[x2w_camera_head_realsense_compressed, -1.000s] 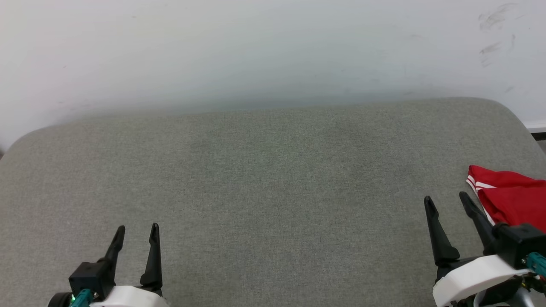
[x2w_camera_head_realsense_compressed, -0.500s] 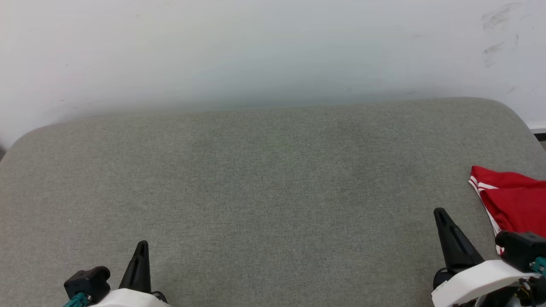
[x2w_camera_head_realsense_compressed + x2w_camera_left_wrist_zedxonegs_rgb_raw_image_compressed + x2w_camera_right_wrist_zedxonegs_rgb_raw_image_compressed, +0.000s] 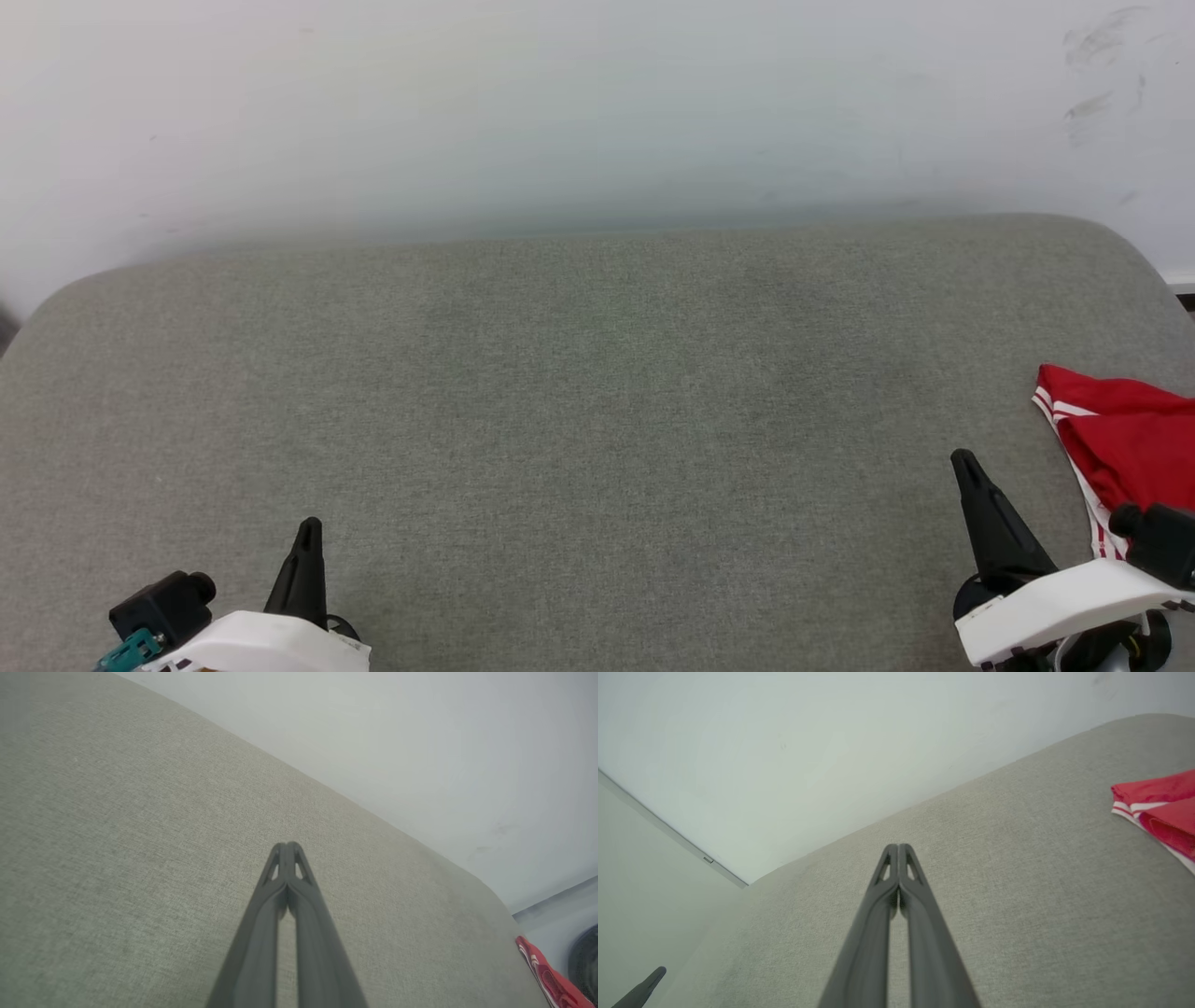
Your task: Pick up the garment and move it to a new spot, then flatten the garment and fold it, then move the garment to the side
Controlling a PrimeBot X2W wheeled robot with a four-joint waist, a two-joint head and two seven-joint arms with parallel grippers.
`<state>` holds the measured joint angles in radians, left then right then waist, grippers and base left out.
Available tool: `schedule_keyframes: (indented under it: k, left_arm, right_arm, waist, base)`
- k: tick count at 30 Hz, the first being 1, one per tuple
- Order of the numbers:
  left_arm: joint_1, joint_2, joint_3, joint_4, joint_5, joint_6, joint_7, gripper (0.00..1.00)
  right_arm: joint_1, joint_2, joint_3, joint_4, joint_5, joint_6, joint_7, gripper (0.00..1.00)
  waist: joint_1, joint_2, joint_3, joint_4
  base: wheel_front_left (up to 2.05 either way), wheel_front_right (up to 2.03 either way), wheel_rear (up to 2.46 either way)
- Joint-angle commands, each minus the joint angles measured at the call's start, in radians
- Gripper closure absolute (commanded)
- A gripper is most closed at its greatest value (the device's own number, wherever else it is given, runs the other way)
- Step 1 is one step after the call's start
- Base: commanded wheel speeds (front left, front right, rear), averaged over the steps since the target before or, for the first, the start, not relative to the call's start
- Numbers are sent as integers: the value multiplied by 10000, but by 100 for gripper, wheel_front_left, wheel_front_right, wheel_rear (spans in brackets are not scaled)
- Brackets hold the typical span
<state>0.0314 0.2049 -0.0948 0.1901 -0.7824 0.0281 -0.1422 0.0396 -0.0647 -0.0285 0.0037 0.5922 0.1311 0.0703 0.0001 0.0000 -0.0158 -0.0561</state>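
Note:
The garment (image 3: 1125, 439) is a red jersey with red-and-white striped trim, lying bunched at the right edge of the grey cushion and partly cut off by the head view. The right wrist view catches the garment (image 3: 1164, 807) at its right side, and a red sliver of the garment (image 3: 544, 977) sits low right in the left wrist view. My right gripper (image 3: 966, 467) hovers just left of it, shut and holding nothing; its tips (image 3: 899, 848) press together. At the lower left my left gripper (image 3: 307, 532) is shut too, tips (image 3: 286, 845) touching, far from the jersey.
A wide grey fabric cushion (image 3: 579, 401) spreads across the scene, with rounded far corners. A white wall (image 3: 597, 112) rises right behind it, scuffed at the upper right. The other arm's dark fingertip (image 3: 644, 987) shows low left in the right wrist view.
Both grippers went from open to shut, with nothing between the fingers. Both arms drew back slightly toward the bottom of the head view. The jersey lies as before.

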Motion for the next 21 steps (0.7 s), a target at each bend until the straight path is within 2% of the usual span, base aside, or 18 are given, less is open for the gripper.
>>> schedule_keyframes:
  k: [1, 6, 7, 21]
  left_arm:
    - [-316, -12, 143, -92, -339, -78, 99, 100]
    - [-399, -125, 298, -47, -954, -199, 290, 100]
    - [-457, -192, 384, -21, -1302, -265, 400, 100]
    - [-671, -463, 735, 89, -2709, -541, 838, 100]
  right_arm:
    - [-328, -79, -41, -22, 448, -1, -11, 100]
    - [-418, -86, -74, 160, 1221, -2, -1, 100]
    - [-474, -89, -96, 266, 1669, -2, 7, 100]
    - [-698, -91, -191, 694, 3434, -2, 51, 100]
  waist:
    - [0, 0, 3, 9]
    - [0, 0, 13, 38]
    - [0, 0, 18, 54]
    - [0, 0, 43, 128]
  base:
    - [0, 0, 0]
    - [0, 0, 0]
    - [0, 0, 0]
    - [0, 0, 0]
